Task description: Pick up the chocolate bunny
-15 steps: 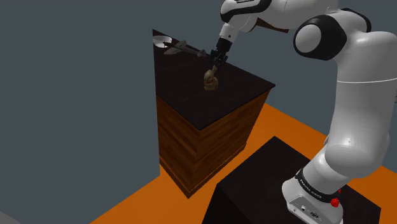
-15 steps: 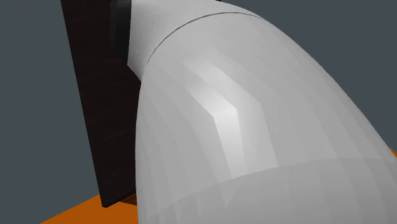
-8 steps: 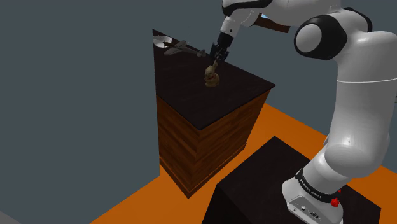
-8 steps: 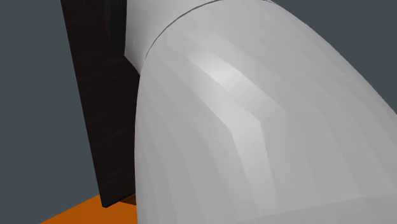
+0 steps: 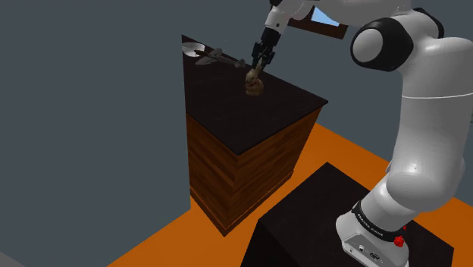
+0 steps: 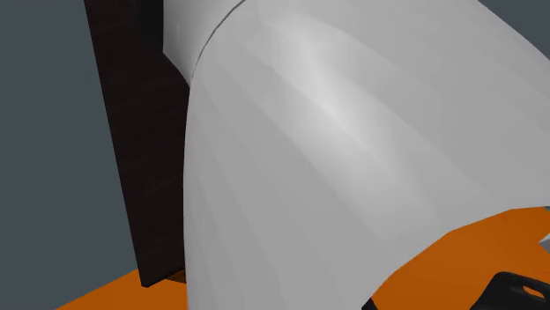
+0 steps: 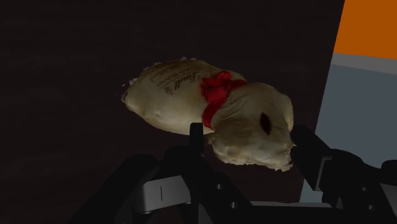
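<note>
Two black fingers [image 7: 196, 139] of the mostly black two-finger gripper [image 7: 250, 137] stand on each side of the head end of a pale tan bunny [image 7: 210, 111] and press against it, so the hand is grasping this figure. The bunny has a red ribbon [image 7: 215, 94] tied at its neck and some small dark writing on its body, and in the wrist view the body reaches away from the fingers over a very dark surface. In the shoulder view the gripper [image 5: 258, 65] points down with the bunny [image 5: 253, 85] hanging directly under it, over the far part of the dark top of a brown wooden cabinet [image 5: 250, 152]; whether the bunny touches the top or is just above it, I cannot tell. Near the far corner of the same top, well apart from the bunny, lies a grey thing shaped like a toy airplane, beside a round white dish. The white arm [image 5: 424, 136] with dark joints rises from the black box stand [image 5: 303, 227] at the shoulder view's lower right and bends over to the cabinet. A small red knob [image 5: 399, 241] sits on the base of the arm. Cabinet and stand are on an orange floor [image 5: 341, 152], and behind them is a plain grey wall [image 5: 91, 114]. In the second exterior view the white shell of the arm [image 6: 353, 132] is very close to the camera, with the dark cabinet top [image 6: 132, 132] beside it at that view's left and some orange floor [image 6: 494, 238] below.
</note>
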You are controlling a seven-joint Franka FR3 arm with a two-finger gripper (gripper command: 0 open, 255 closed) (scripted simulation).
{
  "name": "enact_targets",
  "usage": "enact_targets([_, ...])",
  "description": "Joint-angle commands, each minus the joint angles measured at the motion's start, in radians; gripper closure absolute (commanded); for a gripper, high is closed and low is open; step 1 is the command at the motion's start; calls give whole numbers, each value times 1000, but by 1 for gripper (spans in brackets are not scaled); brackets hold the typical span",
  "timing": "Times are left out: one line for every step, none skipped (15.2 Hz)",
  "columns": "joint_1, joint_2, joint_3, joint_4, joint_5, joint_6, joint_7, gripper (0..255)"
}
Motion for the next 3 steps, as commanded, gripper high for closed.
enact_targets([-6,9,1,41,2,-30,10,255])
enact_targets([-6,9,1,43,2,-32,11,255])
enact_targets([-6,9,1,43,2,-32,11,255])
